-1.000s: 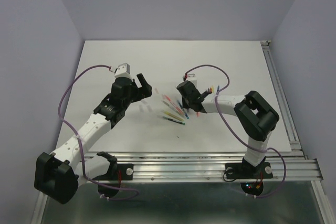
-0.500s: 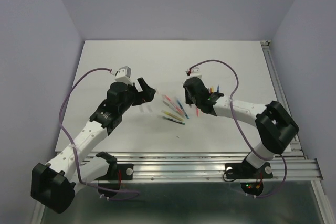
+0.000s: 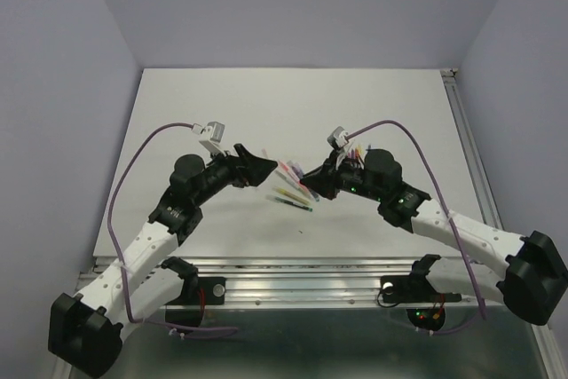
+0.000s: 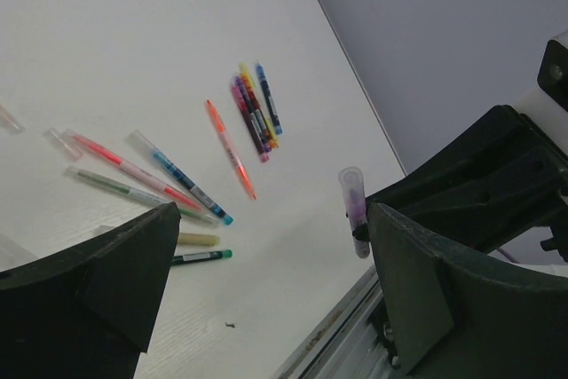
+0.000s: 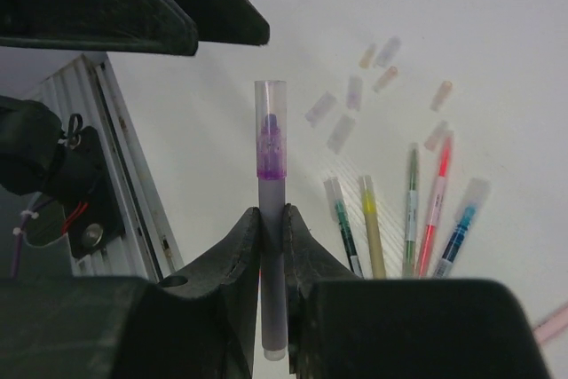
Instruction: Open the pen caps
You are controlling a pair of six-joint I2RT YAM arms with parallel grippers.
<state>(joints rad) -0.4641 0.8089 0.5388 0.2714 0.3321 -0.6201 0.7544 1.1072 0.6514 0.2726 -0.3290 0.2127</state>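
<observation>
Grip status: the right fingers (image 5: 248, 239) are clamped narrowly on a purple pen (image 5: 272, 185), held clear of the surface (image 3: 293, 104). Its cap (image 5: 270, 117), a translucent tube, is seated on the tip, which points away from the fingers toward the left arm. The left fingers (image 3: 257, 166) are spread fully wide and hold nothing, facing the capped end without touching it. Several loose caps (image 5: 354, 92) lie scattered on the surface, just beyond a row of coloured pens (image 5: 411, 210).
</observation>
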